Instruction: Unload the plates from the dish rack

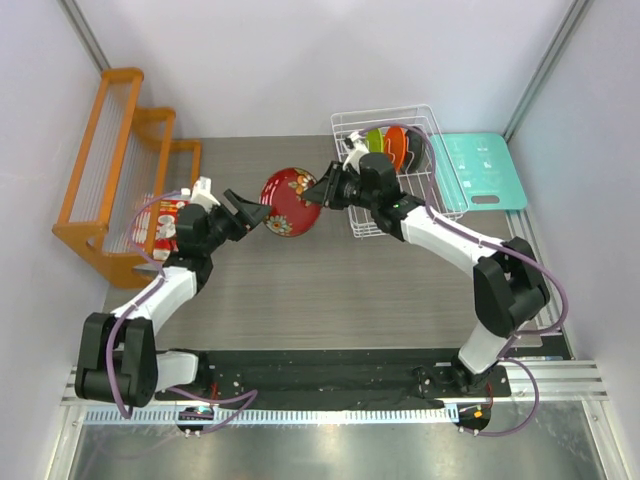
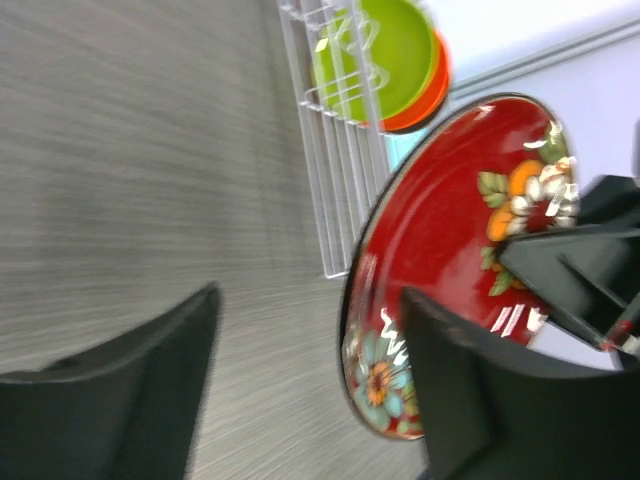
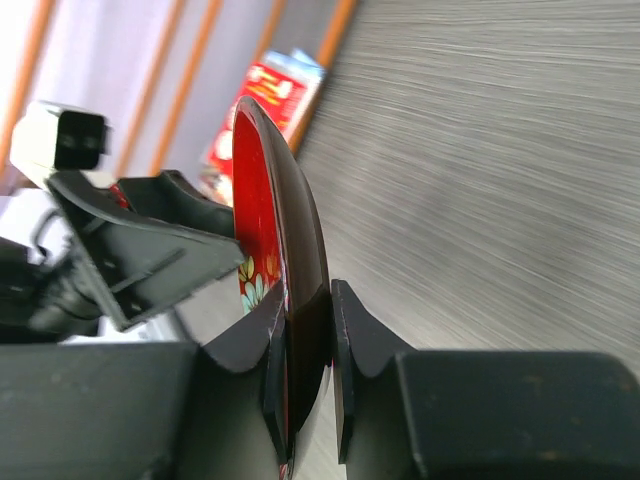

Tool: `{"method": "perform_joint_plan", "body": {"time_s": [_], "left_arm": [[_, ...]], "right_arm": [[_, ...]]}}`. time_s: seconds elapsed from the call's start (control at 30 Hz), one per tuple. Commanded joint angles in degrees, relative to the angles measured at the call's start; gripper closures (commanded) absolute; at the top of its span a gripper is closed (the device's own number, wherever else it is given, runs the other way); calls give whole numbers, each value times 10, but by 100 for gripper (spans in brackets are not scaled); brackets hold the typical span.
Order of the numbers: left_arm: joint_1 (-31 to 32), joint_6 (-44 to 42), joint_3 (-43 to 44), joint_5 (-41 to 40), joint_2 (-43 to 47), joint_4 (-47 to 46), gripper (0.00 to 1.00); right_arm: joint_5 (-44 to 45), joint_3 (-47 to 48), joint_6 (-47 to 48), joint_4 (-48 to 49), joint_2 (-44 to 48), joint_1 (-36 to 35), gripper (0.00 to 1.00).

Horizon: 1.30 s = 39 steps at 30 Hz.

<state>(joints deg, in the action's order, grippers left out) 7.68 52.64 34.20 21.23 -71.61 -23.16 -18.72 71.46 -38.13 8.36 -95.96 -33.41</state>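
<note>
The glossy red plate (image 1: 290, 200) with floral marks is held roughly flat above the table between the two arms. My right gripper (image 1: 318, 190) is shut on its right rim; in the right wrist view the jaws (image 3: 305, 300) pinch the plate (image 3: 262, 190) from both sides. My left gripper (image 1: 252, 213) is open, with the plate's left rim (image 2: 450, 230) between its fingers (image 2: 310, 300), close to the right one. The lime-green plate (image 1: 375, 140) and the orange plate (image 1: 396, 146) stand upright in the white wire dish rack (image 1: 440, 130).
An orange stepped wooden rack (image 1: 110, 160) stands at the far left with a red packet (image 1: 165, 225) beside it. A teal board (image 1: 485, 170) lies right of the dish rack. Grey walls close in the table's sides.
</note>
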Motion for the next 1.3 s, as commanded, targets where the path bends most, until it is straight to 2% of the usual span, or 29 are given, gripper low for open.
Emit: {"method": "perform_joint_plan", "body": {"time_s": [0.0,0.1,0.13,0.2,0.23,0.37,0.47,0.5,0.6,0.67,0.87,1.0,1.27], "left_arm": [[-4,59,-13,46,-29,-162,37],[-4,108,-21,78,-64,-261,56],[-4,121,-21,85,-90,-287,69],[-4,155,-22,95,-115,-340,85],[-4,163,-22,100,-133,-351,100],[-4,171,-26,101,-150,-373,100],[-4,138,-22,88,-130,-317,100],[-4,105,-21,65,-119,-291,100],[-5,24,-1,22,-72,-152,100],[-5,-13,15,-30,-51,-57,100],[-4,-98,32,-158,-7,94,100],[-5,-112,20,-192,-8,113,100],[-5,-107,5,-201,-62,84,100]], "right_arm": [[-67,3,-91,156,-14,3,99],[-94,-3,-128,197,-30,5,99],[-97,-3,-133,203,-33,6,99],[-98,1,-134,203,-39,6,99],[-98,-1,-135,203,-40,7,99],[-98,3,-122,185,-36,12,98],[-95,30,-84,133,-35,17,68],[-87,37,-73,114,-34,19,52],[-34,61,-17,26,-22,35,33],[9,68,9,-21,-7,54,31],[40,103,67,-102,5,107,30],[61,113,89,-122,10,120,30],[100,174,134,-172,-25,138,30]]}}
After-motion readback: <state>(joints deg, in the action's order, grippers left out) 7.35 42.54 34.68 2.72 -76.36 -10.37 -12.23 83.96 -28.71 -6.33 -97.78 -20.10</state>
